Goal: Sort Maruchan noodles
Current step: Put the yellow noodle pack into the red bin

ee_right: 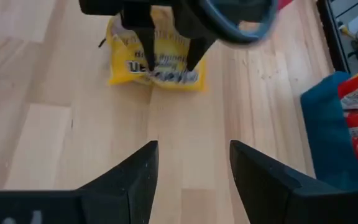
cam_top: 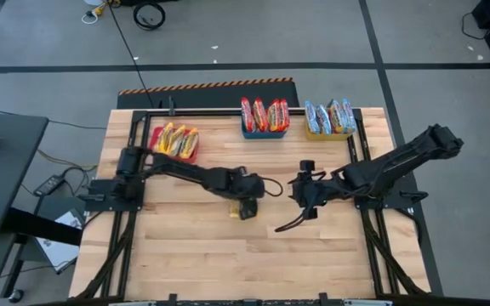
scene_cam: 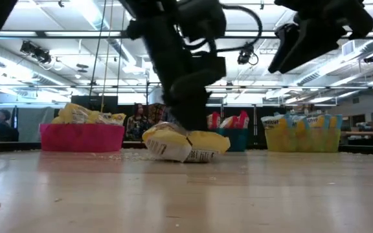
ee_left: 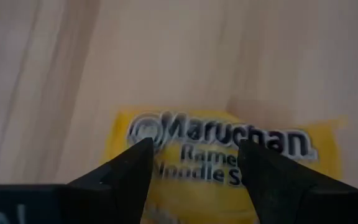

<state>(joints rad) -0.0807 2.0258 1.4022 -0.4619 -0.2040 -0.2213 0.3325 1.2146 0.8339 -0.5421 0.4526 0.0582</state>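
Your left gripper [ee_left: 194, 165], fingers spread, straddles the last yellow packet [ee_left: 229, 162] mid-frame; close, then carry it to the red bin [cam_top: 177, 155] upper left.

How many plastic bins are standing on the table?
3, along the far edge: a red bin at the left, a blue bin in the middle, a yellow bin at the right. None seems hidden.

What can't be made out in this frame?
- High view: the yellow packet is mostly hidden under the left claw.
- Left wrist view: the packet's lower part is cut off by the frame edge and the fingers.
- Low view: counts of packets in the bins cannot be read.
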